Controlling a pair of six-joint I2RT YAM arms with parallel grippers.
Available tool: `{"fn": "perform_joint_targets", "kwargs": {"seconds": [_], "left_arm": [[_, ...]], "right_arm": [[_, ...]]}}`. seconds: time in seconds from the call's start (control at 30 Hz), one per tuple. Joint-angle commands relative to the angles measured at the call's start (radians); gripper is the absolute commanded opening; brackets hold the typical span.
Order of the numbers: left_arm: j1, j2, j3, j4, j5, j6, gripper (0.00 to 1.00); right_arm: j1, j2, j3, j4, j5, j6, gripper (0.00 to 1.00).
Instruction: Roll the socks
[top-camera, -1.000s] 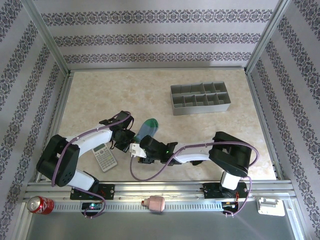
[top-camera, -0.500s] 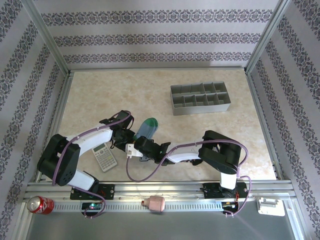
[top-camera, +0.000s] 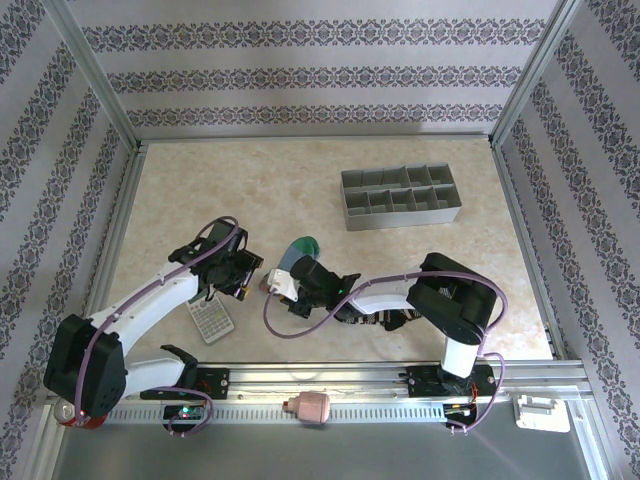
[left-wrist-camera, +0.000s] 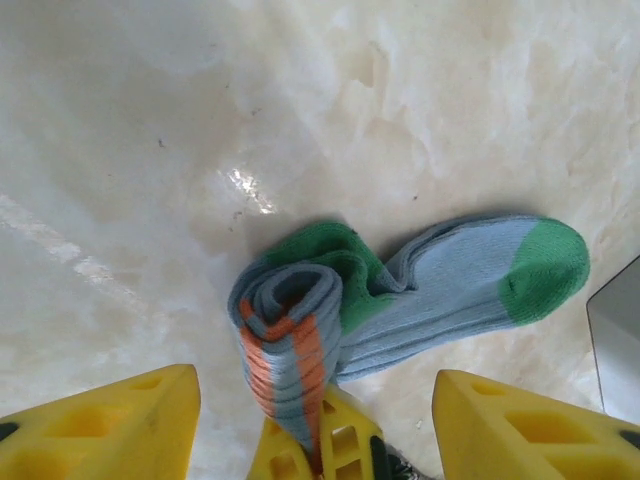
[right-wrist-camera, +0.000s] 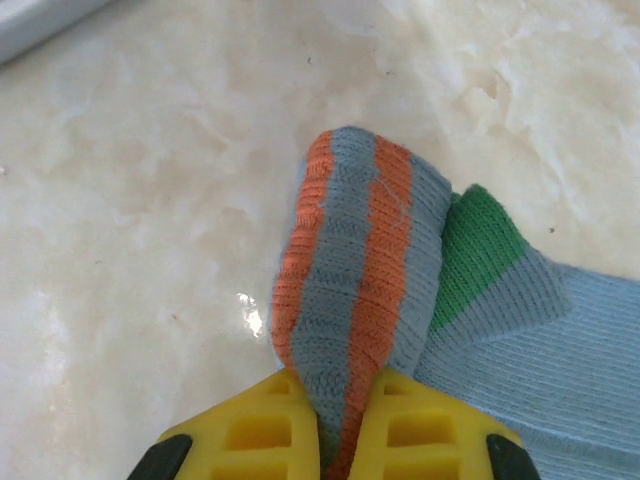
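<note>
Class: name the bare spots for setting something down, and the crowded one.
Free: marble table's far left, between left rail and grey divided tray; also in front of that tray. Crowded: around the blue-grey orange-striped sock and grey calculator.

calculator (top-camera: 210, 318) left of socks (top-camera: 302, 249), organizer (top-camera: 400, 216) behind

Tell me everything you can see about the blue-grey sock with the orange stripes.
The blue-grey sock looks like ribbed knit fabric, with orange stripes, a green toe and a second green patch near the roll. Its striped end is rolled into a loose coil, while the foot lies flat on the marbled table, toe pointing away from the roll. The right gripper is shut on the coil's edge, pinching it between yellow fingers.
</note>
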Motion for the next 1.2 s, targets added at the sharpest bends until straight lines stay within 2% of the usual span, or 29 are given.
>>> {"fn": "perform_joint_targets", "kwargs": {"seconds": [0.0,0.13,0.33,0.5,0.7,0.93,1.07,1.13,1.17], "left_arm": [[0.001,-0.010,-0.038,0.069,0.036,0.025,0.59],[-0.008,-0.019,-0.098,0.214,0.098,0.029,0.53],[-0.050,0.031,-0.130,0.358,0.125,0.026,0.52],[-0.070,0.090,-0.130,0.369,0.128,0.030,0.52],[-0.074,0.110,-0.108,0.312,0.110,0.047,0.53],[-0.091,0.226,-0.112,0.436,0.133,0.050,0.53],[-0.116,0.281,-0.078,0.380,0.121,0.066,0.44],[-0.130,0.303,-0.062,0.312,0.116,0.063,0.33],[-0.136,0.313,-0.052,0.270,0.118,0.059,0.24]], "right_arm": [[-0.034,0.070,-0.081,-0.165,-0.156,0.106,0.00],[-0.087,0.094,-0.093,-0.153,-0.265,0.139,0.00],[-0.182,0.147,-0.088,-0.156,-0.424,0.198,0.00],[-0.263,0.206,-0.064,-0.172,-0.577,0.250,0.00],[-0.320,0.245,-0.050,-0.184,-0.674,0.272,0.00],[-0.352,0.275,-0.027,-0.189,-0.715,0.290,0.00],[-0.359,0.286,-0.012,-0.208,-0.712,0.285,0.00],[-0.358,0.284,0.002,-0.230,-0.704,0.266,0.00],[-0.359,0.279,0.008,-0.241,-0.697,0.255,0.00]]}}
